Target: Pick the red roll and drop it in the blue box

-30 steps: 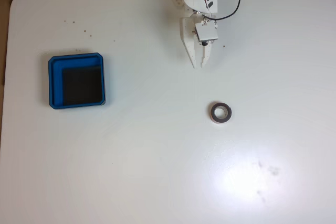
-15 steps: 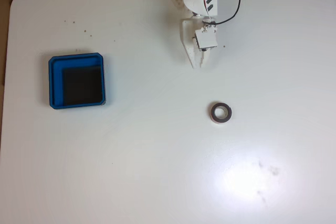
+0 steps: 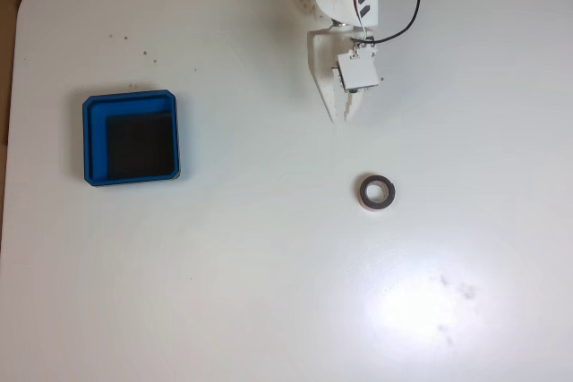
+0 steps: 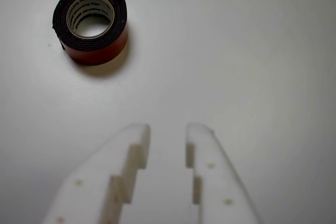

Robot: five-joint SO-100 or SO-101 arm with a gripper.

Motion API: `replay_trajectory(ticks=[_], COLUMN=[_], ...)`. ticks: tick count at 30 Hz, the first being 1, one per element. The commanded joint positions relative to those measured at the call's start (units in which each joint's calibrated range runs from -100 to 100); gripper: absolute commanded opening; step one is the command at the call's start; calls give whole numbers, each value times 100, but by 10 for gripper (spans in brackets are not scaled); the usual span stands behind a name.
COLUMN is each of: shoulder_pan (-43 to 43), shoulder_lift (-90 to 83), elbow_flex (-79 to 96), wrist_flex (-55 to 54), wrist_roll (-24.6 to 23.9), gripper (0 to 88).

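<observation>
Two white fingers [image 4: 137,145] apart w/ a narrow gap, nothing between them, so gripper [image 4: 165,132] released and empty; same in fixed view, gripper [image 3: 344,114] pointing down-frame from the arm at top edge. Vs. a sec ago: only slight change, wrist block swung a bit rightward, black cable looped further out, fingertips barely shifted; roll and box in unchanged spots. Meaning for task, as a judgement: approach stage only, re-aiming toward the roll, pick not yet begun. Red roll [image 4: 91,22] in wrist view ahead of the fingertips and off to the left, well apart from them, lying flat w/ hole up, red side wall facing the camera. In fixed view red roll [image 3: 377,193] below the fingertips and a little right, bare table [image 3: 269,292] between, no contact. Next move likely: reach forward, swing toward the roll, widen the gap to straddle it. Blue box [image 3: 131,137] far left in fixed view, well apart from both roll and gripper, black floor bare, nothing inside. Faint smudges on table lower right, no obstacle on the path.
</observation>
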Motion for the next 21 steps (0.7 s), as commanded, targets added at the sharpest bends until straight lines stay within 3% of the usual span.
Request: replay_trajectory(ticks=[1,21], shoulder_pan=[-39,-1260], shoulder_lift=[781,3992], elbow_flex=[-1120,-3869], wrist_flex=[-131,-32], wrist_roll=[-29,-12], gripper=[5,5])
